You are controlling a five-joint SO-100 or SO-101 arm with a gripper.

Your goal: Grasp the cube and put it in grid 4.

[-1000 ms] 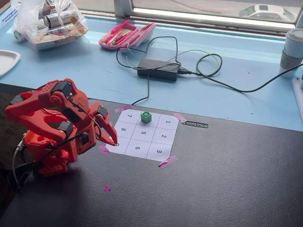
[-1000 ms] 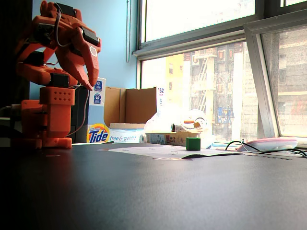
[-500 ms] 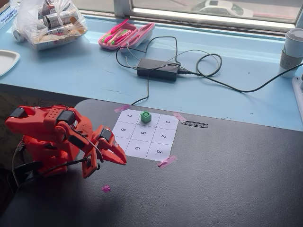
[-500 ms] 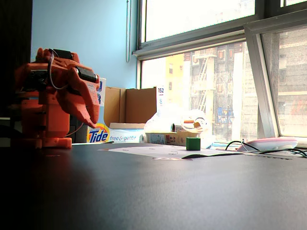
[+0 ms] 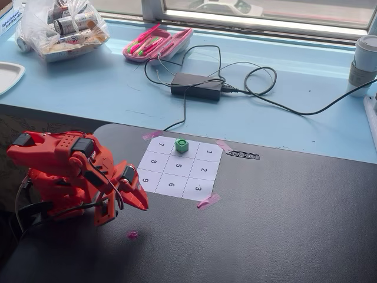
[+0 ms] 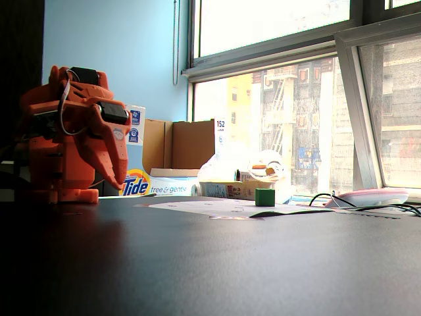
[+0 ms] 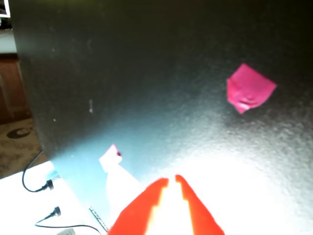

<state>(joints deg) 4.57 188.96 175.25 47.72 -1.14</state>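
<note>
Wrist view: the tool (image 7: pixel 171 182) is seen nearly closed and empty over bare table (image 7: pixel 146 73), while the cube (image 5: pixel 181 145) already rests on grid 4 (image 5: pixel 180 151), at 1 o'clock of the arm, so placement is judged done.

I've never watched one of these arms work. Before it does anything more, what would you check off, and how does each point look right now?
1. Green cube on the numbered sheet: ok, in the top middle square, between 7 and 1.
2. Does that square read 4: cannot tell, the cube covers the digit.
3. Hand clear of the cube: ok, folded low over the dark table, off the sheet.
4. Hand empty: ok, fingers nearly together in the wrist view, nothing between them.
5. Loose items nearby: a pink tape scrap lies near the hand, touching nothing.
</note>
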